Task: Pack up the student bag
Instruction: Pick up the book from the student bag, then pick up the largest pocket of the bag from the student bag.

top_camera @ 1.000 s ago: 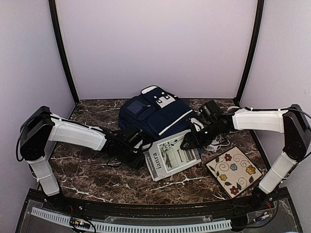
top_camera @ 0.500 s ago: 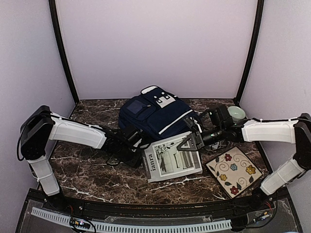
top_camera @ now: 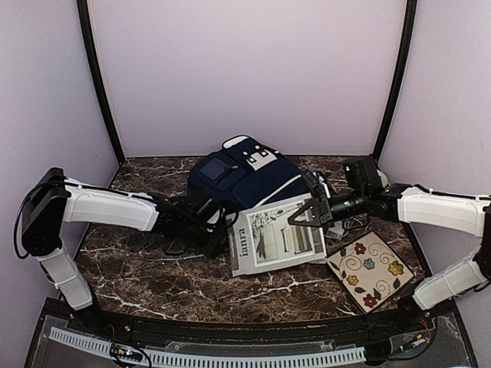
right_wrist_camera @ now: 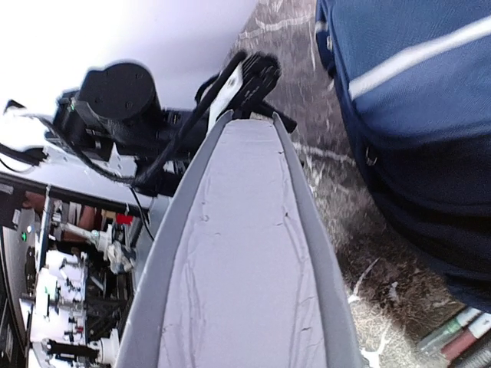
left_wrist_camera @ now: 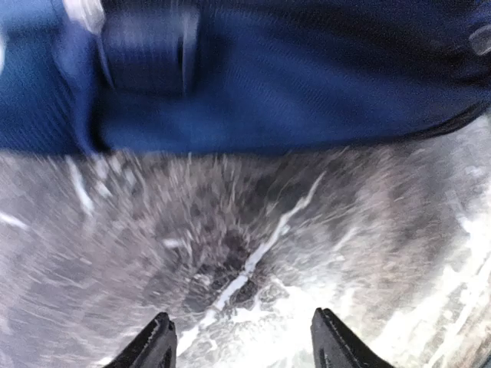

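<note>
Right tool (top_camera: 299,217) pinches the magazine (top_camera: 272,244) to lift it; left tool (left_wrist_camera: 242,316), apart and empty, sits by the student bag (top_camera: 242,180).

On the dark marble surface (top_camera: 146,261), navy striped fabric backpack (top_camera: 238,180) behind, black-and-white paper magazine (top_camera: 272,241) before it, flowered square tile (top_camera: 370,268) rightmost.

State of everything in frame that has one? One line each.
student bag: lying front up on the table; open or zipped, cannot tell.
left gripper: open, empty, beside student bag.
right gripper: shut on magazine.
magazine: closed, right edge held in the right gripper.
floral tile: flat on table, untouched.
</note>
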You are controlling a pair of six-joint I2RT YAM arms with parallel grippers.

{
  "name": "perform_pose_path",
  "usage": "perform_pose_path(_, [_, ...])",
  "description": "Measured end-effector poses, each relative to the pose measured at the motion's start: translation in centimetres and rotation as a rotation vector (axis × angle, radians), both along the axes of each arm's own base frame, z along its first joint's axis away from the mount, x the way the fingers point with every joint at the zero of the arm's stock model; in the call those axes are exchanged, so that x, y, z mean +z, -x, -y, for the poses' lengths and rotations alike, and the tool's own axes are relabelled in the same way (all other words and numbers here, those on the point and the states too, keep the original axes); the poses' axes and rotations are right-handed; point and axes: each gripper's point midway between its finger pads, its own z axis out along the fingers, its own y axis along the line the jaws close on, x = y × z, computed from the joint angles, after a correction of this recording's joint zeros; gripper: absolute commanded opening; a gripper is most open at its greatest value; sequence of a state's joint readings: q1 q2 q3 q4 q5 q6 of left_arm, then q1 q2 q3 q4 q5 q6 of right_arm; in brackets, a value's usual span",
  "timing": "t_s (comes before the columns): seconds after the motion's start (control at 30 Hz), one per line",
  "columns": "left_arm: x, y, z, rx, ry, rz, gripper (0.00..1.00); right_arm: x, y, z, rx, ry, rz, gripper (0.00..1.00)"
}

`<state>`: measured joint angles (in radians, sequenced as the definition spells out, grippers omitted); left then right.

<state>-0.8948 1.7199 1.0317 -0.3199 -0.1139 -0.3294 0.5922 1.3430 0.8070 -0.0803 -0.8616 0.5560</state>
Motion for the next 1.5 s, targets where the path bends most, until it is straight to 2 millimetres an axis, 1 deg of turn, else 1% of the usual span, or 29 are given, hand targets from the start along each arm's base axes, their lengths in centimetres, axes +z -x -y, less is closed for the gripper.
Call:
perform_pose_path(0.1, [3.3, -0.8, 0.8, -0.07, 0.03, 0.084, 0.68, 3.3, -1.6, 1.9, -0.072, -0.044, 0.041, 0.07])
perform_pose_path(0.17, [6.1, -1.5, 1.9, -0.127, 0.062, 0.146, 0.69, 6.3, -2.7, 3.8, -0.134, -0.091, 0.079, 0.07])
perform_pose_path(0.2, [7.6, -1.9, 2.6, -0.164, 0.077, 0.183, 0.69, 7.1, -3.4, 4.8, -0.171, -0.102, 0.093, 0.07])
perform_pose_path(0.23, [9.3, -2.4, 3.5, -0.204, 0.098, 0.221, 0.69, 8.4, -4.3, 6.1, -0.218, -0.118, 0.11, 0.06])
perform_pose_path(0.27, [10.5, -2.7, 4.2, -0.234, 0.11, 0.251, 0.7, 9.5, -5.0, 7.4, -0.265, -0.131, 0.123, 0.06])
perform_pose_path(0.3, [11.7, -3.2, 4.9, -0.266, 0.122, 0.283, 0.72, 10.4, -6.0, 9.2, -0.327, -0.14, 0.136, 0.06])
perform_pose_path(0.33, [12.9, -3.5, 5.8, -0.31, 0.127, 0.318, 0.74, 11.0, -6.7, 10.7, -0.38, -0.144, 0.148, 0.06])
perform_pose_path(0.37, [13.9, -3.8, 6.7, -0.347, 0.134, 0.345, 0.76, 11.4, -7.7, 12.8, -0.458, -0.14, 0.162, 0.06])
perform_pose_path(0.43, [15.0, -4.5, 8.5, -0.427, 0.119, 0.402, 0.79, 11.5, -9.2, 16.5, -0.602, -0.12, 0.169, 0.08])
perform_pose_path(0.5, [15.2, -5.2, 10.7, -0.502, 0.091, 0.441, 0.81, 10.9, -9.6, 18.2, -0.677, -0.103, 0.156, 0.09])
perform_pose_path(0.53, [14.9, -5.5, 12.0, -0.543, 0.069, 0.461, 0.82, 10.4, -9.6, 18.6, -0.693, -0.094, 0.14, 0.09])
perform_pose_path(0.6, [13.5, -6.3, 14.3, -0.609, 0.016, 0.477, 0.84, 9.1, -9.4, 18.8, -0.711, -0.075, 0.103, 0.09])
perform_pose_path(0.67, [10.9, -7.0, 15.8, -0.662, -0.058, 0.476, 0.87, 8.1, -9.2, 19.0, -0.722, -0.054, 0.072, 0.09])
perform_pose_path(0.73, [7.8, -7.6, 16.4, -0.703, -0.15, 0.466, 0.88, 7.2, -9.0, 19.2, -0.732, -0.029, 0.049, 0.09])
perform_pose_path(0.8, [5.4, -8.0, 16.1, -0.728, -0.232, 0.462, 0.88, 6.8, -8.8, 19.3, -0.735, -0.015, 0.044, 0.08])
perform_pose_path(0.83, [4.7, -8.3, 16.0, -0.741, -0.272, 0.472, 0.87, 6.7, -8.7, 19.4, -0.737, -0.009, 0.043, 0.08])
perform_pose_path(0.87, [4.6, -8.5, 16.0, -0.748, -0.3, 0.485, 0.82, 6.6, -8.6, 19.4, -0.738, -0.005, 0.044, 0.08])
perform_pose_path(0.9, [4.7, -8.7, 15.9, -0.75, -0.327, 0.506, 0.72, 6.5, -8.5, 19.4, -0.738, -0.001, 0.044, 0.07])
perform_pose_path(1.0, [5.8, -9.7, 15.8, -0.726, -0.39, 0.566, 0.36, 6.1, -8.2, 19.5, -0.738, 0.008, 0.039, 0.07])
perform_pose_path(1.03, [6.1, -9.9, 15.7, -0.725, -0.405, 0.577, 0.17, 5.9, -8.2, 19.5, -0.738, 0.011, 0.035, 0.07])
perform_pose_path(1.07, [6.3, -10.0, 15.7, -0.716, -0.415, 0.589, 0.07, 5.8, -8.1, 19.5, -0.739, 0.014, 0.034, 0.07])
perform_pose_path(1.1, [6.5, -10.1, 15.7, -0.708, -0.428, 0.6, 0.0, 5.7, -8.1, 19.5, -0.74, 0.018, 0.031, 0.07])
perform_pose_path(1.23, [7.7, -11.0, 15.4, -0.653, -0.468, 0.651, 0.0, 5.5, -7.6, 19.8, -0.751, 0.042, 0.035, 0.07])
perform_pose_path(1.37, [8.8, -12.0, 15.0, -0.587, -0.478, 0.691, 0.0, 5.9, -6.8, 20.0, -0.757, 0.056, 0.051, 0.06])
perform_pose_path(1.43, [9.9, -12.4, 14.7, -0.546, -0.449, 0.699, 0.0, 6.2, -6.4, 20.0, -0.755, 0.056, 0.057, 0.05])
perform_pose_path(1.5, [11.8, -12.8, 14.2, -0.497, -0.396, 0.706, 0.0, 6.5, -5.9, 19.7, -0.739, 0.044, 0.059, 0.03])
